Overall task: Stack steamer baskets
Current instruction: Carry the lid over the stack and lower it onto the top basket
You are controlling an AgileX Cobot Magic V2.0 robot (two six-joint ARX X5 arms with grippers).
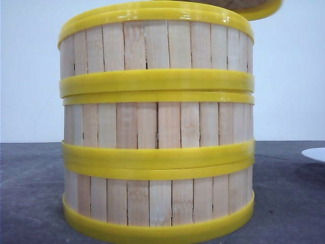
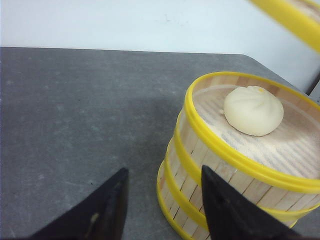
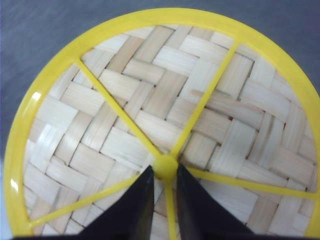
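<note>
- Our right tool is closed on the small central knob of the flat lid, its two dark fingers pressing from both sides. We grip it at the centre so that the lid hangs level.
- In the front view only an edge of this lid shows, above and behind the top rim of the stack, so we judge it is carried in the air and not yet set down.
- Our left tool is open and holds nothing. One finger is just beside the wall of the stack and the other is over the bare worktop. We think it waits near so that it does not block the lid.
- The steamer baskets stand one on another, all three in one column on the grey worktop, their yellow rims meeting closely.
- The top basket is open, and a white bun lies on its cloth liner.
- The stacking itself seems finished; covering the top basket is probably what remains.
- A white object is at the right edge; we cannot tell what it is.
</note>
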